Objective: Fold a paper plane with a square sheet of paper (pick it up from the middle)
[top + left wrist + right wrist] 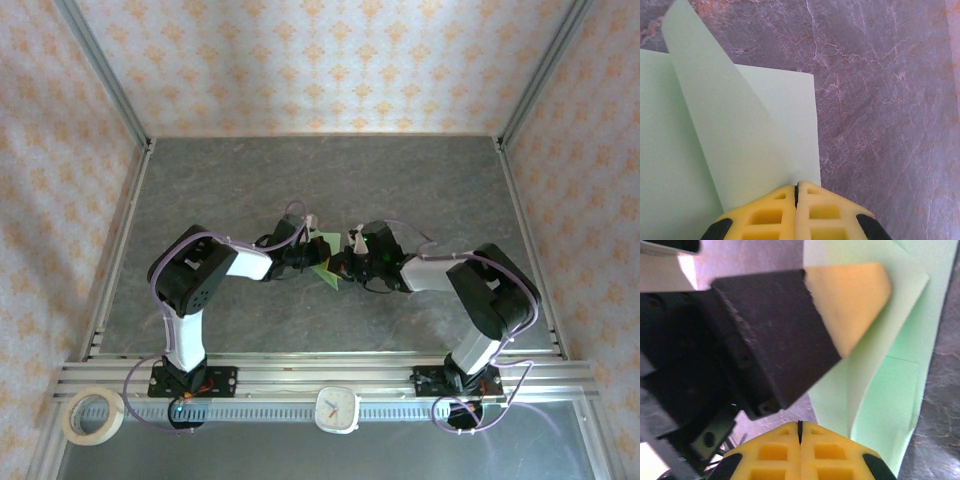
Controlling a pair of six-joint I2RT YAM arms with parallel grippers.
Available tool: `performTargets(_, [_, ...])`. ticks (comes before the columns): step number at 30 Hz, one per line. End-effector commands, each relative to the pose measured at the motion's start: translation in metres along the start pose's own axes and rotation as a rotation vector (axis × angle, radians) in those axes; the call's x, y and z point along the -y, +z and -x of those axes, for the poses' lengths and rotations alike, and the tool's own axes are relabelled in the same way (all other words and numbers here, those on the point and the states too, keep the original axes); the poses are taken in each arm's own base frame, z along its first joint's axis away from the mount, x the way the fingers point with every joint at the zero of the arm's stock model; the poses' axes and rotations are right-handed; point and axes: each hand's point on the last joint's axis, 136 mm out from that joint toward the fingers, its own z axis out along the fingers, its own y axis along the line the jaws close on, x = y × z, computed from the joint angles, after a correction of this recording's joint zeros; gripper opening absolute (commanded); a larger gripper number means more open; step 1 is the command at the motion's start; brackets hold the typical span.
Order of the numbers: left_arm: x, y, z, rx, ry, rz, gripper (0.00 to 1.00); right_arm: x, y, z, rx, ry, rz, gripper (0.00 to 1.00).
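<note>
Folding in progress, with both claws meeting over the middle of the table (880, 100). The sheet of paper (765, 125) is thin, pale green and matte. Expect it to be nearly weightless and limp, easy to crease by accident, and apt to slide on the smooth stone-patterned surface. You would do best to take it at an edge or along a fold with a shallow pinch, since a flat sheet offers the fingertips nothing to bite on.

Left claw (797, 192): clenched, its yellow fingertips meeting with no gap. A lifted flap of the sheet tapers down into the seam between them, so the claw appears to be pinching that flap. The rest of the sheet lies flat ahead and to the left of the tips.

Right claw (800, 432): likewise clenched, tips together. The sheet lies just ahead and to the right of them, and you cannot tell whether any paper is caught in the seam. Ahead of this claw, one yellow pad (847, 300) of the left claw rests against the raised flap.
</note>
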Motion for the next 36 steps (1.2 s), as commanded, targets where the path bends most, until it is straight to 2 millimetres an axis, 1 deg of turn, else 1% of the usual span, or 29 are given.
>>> performTargets(1, [-0.04, 0.007, -0.033, -0.085, -0.04, 0.116, 0.03, 0.01, 0.004, -0.001, -0.011, -0.008, -0.047, 0.0])
performTargets(4, [-0.04, 0.007, -0.033, -0.086, -0.04, 0.116, 0.03, 0.023, 0.005, -0.008, -0.032, 0.002, -0.088, 0.0])
performTargets(7, [-0.039, 0.007, -0.032, -0.086, -0.037, 0.118, 0.03, 0.031, 0.002, -0.017, -0.041, 0.006, -0.106, 0.0])
performTargets(10, [-0.039, 0.007, -0.033, -0.086, -0.038, 0.118, 0.03, 0.035, -0.001, -0.026, -0.056, 0.01, -0.104, 0.0])
performTargets(15, [-0.038, 0.007, -0.032, -0.084, -0.039, 0.114, 0.03, 0.036, -0.003, -0.032, -0.057, 0.022, -0.096, 0.0])
performTargets(19, [-0.038, 0.006, -0.031, -0.082, -0.038, 0.114, 0.03, 0.031, -0.009, -0.027, -0.023, 0.013, -0.103, 0.0])
performTargets(24, [-0.038, 0.006, -0.033, -0.087, -0.038, 0.11, 0.03, 0.002, -0.016, -0.016, 0.007, -0.026, -0.049, 0.0])
performTargets(27, [-0.037, 0.006, -0.033, -0.084, -0.038, 0.108, 0.03, -0.007, -0.012, -0.013, -0.006, -0.037, -0.028, 0.0])
performTargets(33, [-0.036, 0.008, -0.033, -0.086, -0.04, 0.102, 0.03, -0.005, 0.005, -0.007, -0.02, -0.033, -0.054, 0.0])
performTargets(34, [-0.035, 0.008, -0.033, -0.087, -0.04, 0.102, 0.03, -0.001, 0.007, -0.007, -0.023, -0.029, -0.065, 0.0])
performTargets(36, [-0.035, 0.008, -0.032, -0.087, -0.039, 0.099, 0.03, 0.016, 0.013, -0.009, -0.028, -0.014, -0.121, 0.0])
